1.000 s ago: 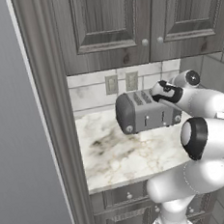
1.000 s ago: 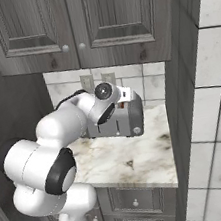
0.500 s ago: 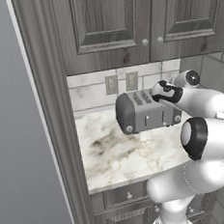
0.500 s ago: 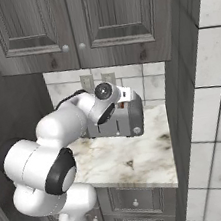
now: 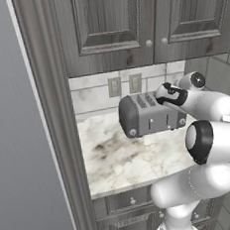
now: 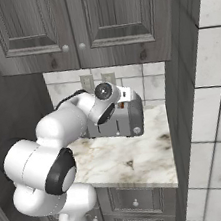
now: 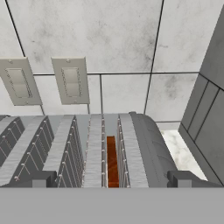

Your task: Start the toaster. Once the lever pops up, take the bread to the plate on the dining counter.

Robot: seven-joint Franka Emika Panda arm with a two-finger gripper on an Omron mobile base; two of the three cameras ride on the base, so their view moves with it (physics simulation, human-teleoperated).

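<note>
No text, label, brand, number or sign can be read anywhere. The toaster [image 5: 149,115] carries no legible marking on its side, the two wall plates [image 7: 71,80] behind it are blank, and the cabinet doors [image 5: 113,22] and counter [image 5: 126,160] bear no writing.

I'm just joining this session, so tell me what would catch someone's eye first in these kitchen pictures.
The big white arm dominates, bent over the marble wall counter with its open gripper poised just above the dark-grey toaster. In the hand view, a brown slice of bread sits down in the toaster's rightmost slot. Two switch plates hang on the tiled wall behind, under grey cabinets.
</note>
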